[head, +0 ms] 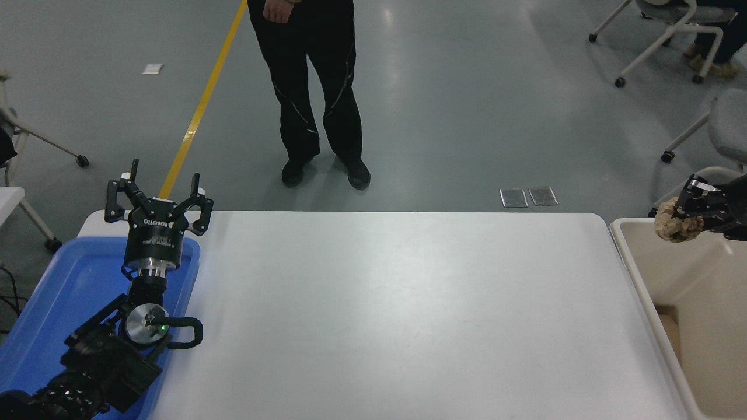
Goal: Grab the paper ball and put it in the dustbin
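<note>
The tan-brown paper ball (671,224) hangs at the far right, above the far end of the cream dustbin (639,280). My right gripper (688,213) reaches in from the right edge and is shut on the ball, covering its right side. The dustbin stands just off the table's right edge, with only its left part in view. My left gripper (157,195) stays parked over the far end of the blue tray at the lower left, its fingers spread open and holding nothing.
A shallow blue tray (70,291) lies at the table's left end under my left arm. A person in black trousers (318,105) stands beyond the table's far side. Wheeled chairs (665,29) stand on the floor at the top right and left.
</note>
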Controlling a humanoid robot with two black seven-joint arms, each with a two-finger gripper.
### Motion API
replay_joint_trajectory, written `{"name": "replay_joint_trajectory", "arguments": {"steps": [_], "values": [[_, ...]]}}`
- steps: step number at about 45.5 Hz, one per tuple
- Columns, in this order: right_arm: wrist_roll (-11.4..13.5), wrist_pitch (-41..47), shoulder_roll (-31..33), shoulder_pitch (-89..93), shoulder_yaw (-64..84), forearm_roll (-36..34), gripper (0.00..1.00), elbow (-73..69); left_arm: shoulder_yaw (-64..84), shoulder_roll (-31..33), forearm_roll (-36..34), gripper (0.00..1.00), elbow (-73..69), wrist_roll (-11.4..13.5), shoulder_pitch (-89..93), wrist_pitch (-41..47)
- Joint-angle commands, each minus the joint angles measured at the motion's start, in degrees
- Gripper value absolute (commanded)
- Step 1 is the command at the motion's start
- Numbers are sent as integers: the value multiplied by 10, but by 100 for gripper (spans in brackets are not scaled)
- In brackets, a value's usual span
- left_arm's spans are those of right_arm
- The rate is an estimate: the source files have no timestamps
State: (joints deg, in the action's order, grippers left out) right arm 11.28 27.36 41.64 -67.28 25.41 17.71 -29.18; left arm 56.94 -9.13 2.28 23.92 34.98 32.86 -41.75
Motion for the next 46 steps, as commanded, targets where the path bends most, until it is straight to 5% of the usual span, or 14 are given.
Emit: {"name": "replay_joint_trajectory", "arguments": {"steps": [1,16,39,41,45,46], "values": [[0,-130,-96,176,-55,-12,0,170,0,0,0,99,0,0,0,0],[9,-295,-203,287,-50,-72,0,240,0,0,1,99,0,0,0,1],[8,-317,-203,304,-57,-81,0,236,0,0,1,99,-1,0,0,1],[8,-323,-204,304,-57,-81,19,236,0,0,1,99,-1,0,0,1],[7,-328,-204,304,-57,-82,97,233,0,0,1,99,-1,1,0,1],[7,-327,-204,303,-57,-83,100,231,0,0,1,99,-1,0,0,1]]}}
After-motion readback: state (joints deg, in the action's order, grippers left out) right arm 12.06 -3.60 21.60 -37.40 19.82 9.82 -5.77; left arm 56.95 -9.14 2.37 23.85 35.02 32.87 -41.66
